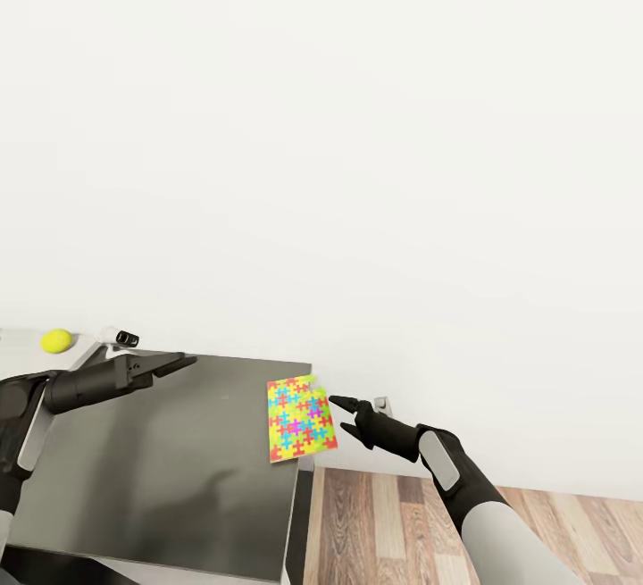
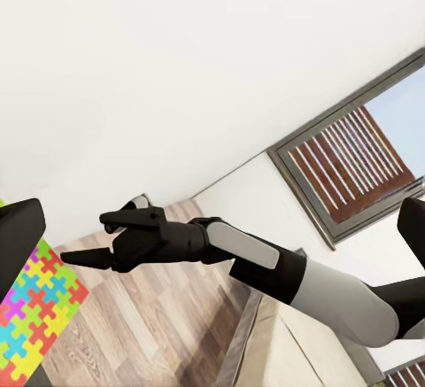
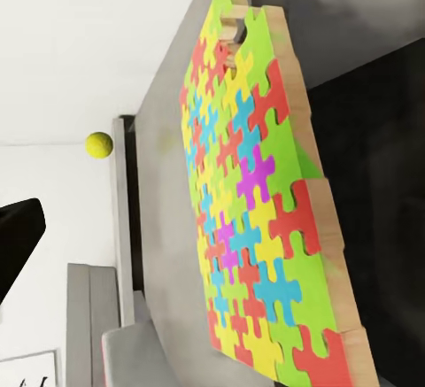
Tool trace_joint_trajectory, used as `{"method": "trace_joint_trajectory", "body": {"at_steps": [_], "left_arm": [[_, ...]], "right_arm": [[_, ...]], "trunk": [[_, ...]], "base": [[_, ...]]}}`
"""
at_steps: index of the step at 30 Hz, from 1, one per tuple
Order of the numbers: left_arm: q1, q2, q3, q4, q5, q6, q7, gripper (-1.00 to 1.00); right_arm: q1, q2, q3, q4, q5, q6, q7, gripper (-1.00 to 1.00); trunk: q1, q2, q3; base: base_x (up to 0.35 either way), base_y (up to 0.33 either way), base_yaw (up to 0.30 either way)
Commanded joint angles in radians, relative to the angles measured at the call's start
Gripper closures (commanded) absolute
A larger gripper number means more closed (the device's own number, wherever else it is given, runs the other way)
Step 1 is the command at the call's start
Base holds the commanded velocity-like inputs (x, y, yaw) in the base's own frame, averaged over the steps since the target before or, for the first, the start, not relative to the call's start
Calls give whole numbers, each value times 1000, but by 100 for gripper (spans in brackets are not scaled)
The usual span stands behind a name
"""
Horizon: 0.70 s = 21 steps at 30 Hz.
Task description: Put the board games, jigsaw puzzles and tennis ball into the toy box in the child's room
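A colourful jigsaw puzzle [image 1: 301, 418] [image 2: 31, 316] [image 3: 257, 210] lies on the dark grey lower section of the table [image 1: 161, 460], its right side hanging over the table's right edge. My right gripper [image 1: 339, 415] [image 2: 85, 238] is open just right of the puzzle, at its height, fingers pointing at it and holding nothing. My left gripper [image 1: 183, 362] hovers open over the table's back left part, well left of the puzzle. The yellow tennis ball [image 1: 57, 340] [image 3: 98, 143] rests on the pale grey top at far left. The toy box and the board games are out of view.
A small white-and-black object [image 1: 119, 337] sits beside the ball. A white wall rises behind the table. Wooden floor [image 1: 402, 522] lies right of the table. A slatted window [image 2: 354, 157] and a low beige surface [image 2: 292, 352] lie beyond my right arm.
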Motion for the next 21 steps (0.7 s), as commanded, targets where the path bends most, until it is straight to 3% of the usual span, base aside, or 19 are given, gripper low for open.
{"method": "trace_joint_trajectory", "body": {"at_steps": [1, 21], "left_arm": [[-1, 0, 0, 0, -1, 11, -4, -100], [-1, 1, 0, 0, 0, 11, -4, -100]], "right_arm": [[-1, 1, -6, 0, 1, 8, 1, -100], [-14, 1, -3, 10, 4, 64, -3, -100]], "trunk": [[0, -1, -1], [0, -1, -1]], "base": [[0, 0, 0], [0, 18, 0]]}}
